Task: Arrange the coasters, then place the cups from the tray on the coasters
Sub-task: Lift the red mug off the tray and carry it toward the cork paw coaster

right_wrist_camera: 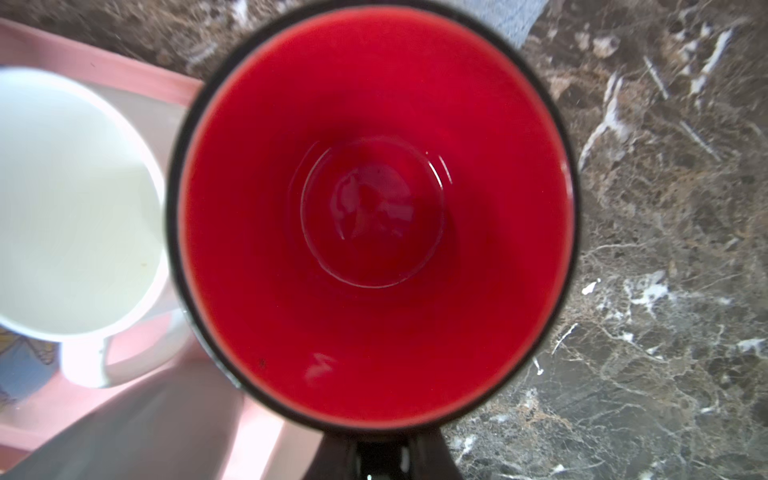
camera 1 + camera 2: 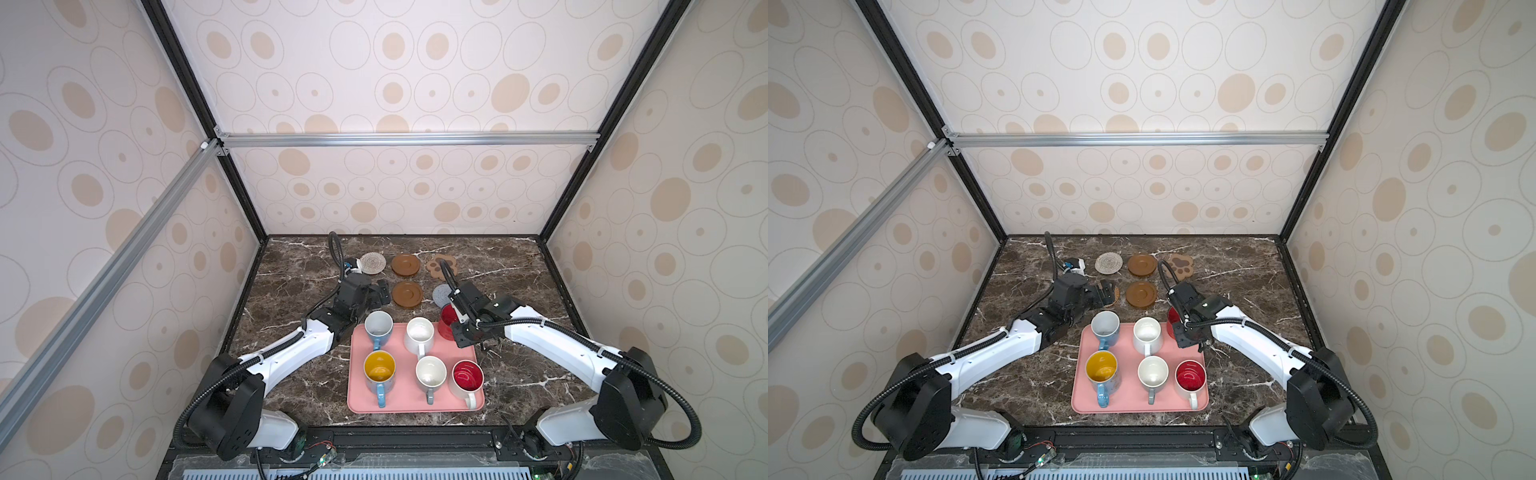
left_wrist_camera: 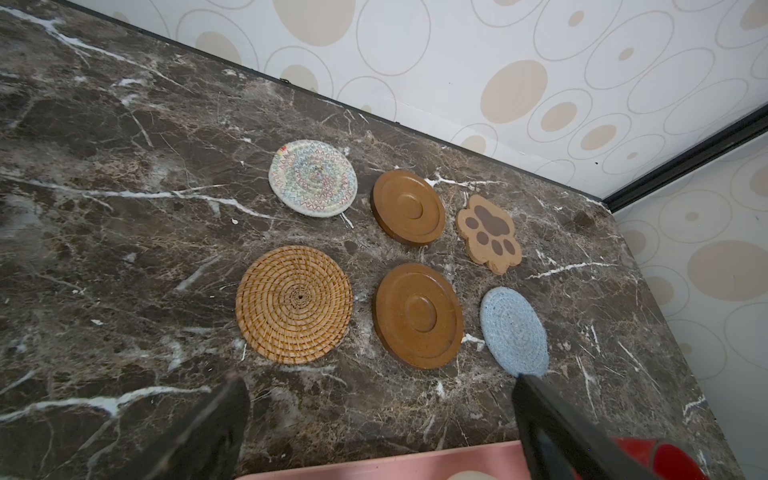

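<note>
Clamping all-red mug (image 1: 374, 208) with right gripper (image 1: 384, 449), jaws pinched tight, at far right corner of pink tray (image 2: 415, 409) (mug partly overhanging marble table (image 1: 665, 208)). Hovering left gripper (image 3: 378, 377) by tan rattan coaster (image 3: 294, 304), jaws spread wide, empty.

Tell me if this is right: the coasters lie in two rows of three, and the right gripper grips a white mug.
Nearly. The right gripper grips the red mug, not a white one, as the right wrist view shows. The coasters do lie in two rows of three.
</note>
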Robot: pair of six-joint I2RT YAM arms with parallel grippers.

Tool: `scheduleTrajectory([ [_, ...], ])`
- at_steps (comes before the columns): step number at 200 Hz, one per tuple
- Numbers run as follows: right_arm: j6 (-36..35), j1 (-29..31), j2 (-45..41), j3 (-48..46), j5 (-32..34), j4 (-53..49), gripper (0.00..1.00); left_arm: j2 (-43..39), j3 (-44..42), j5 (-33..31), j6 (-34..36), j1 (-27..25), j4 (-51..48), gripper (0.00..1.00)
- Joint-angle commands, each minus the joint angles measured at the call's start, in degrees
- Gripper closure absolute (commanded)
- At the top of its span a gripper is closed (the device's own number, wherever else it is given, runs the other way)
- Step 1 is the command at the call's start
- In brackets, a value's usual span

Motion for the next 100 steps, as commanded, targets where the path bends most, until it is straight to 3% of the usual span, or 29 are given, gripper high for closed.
scheduleTrajectory([
  [1,-1.22,0.35,-1.39,3.74,1.78,-0.74,0.95,-1.72,-0.27,-0.76,0.32,-0.38,1.23,0.0],
  [55,-5.54,-0.49,2.67,11.44,5.63,-1.8,0.95,-2.99,-0.03,-1.73,1.59,-0.37,-0.13,0.0],
  [100,-8.08,-4.08,10.86,21.18,5.11,-2.39,0.95,-4.32,3.37,-1.49,3.93,-0.36,-9.21,0.0],
])
